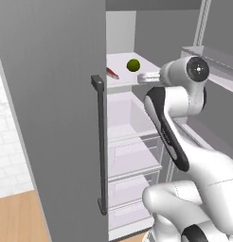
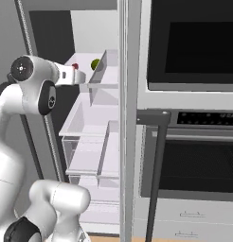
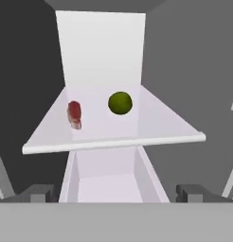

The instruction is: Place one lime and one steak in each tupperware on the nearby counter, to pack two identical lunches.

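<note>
Fridge open. Lime (image 3: 120, 103) on white fridge shelf (image 3: 113, 142), right of centre in hand view; steak (image 3: 74, 114) at lime's 9 o'clock, near but apart. Fingers (image 3: 40, 193) spread fully wide, holding nothing, short of shelf front edge, tips at 7 and 5 o'clock of hand view. Left base view: lime (image 1: 133, 65) at 12 o'clock, arm (image 1: 175, 137) reaching toward shelf beside grey door (image 1: 52, 118) with dark handle (image 1: 100, 142). Drawers (image 1: 132, 160) below shelf.

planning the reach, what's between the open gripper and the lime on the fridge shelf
Nothing solid: in the hand view the gripper faces the lime across bare shelf; the steak lies off to the side.
</note>
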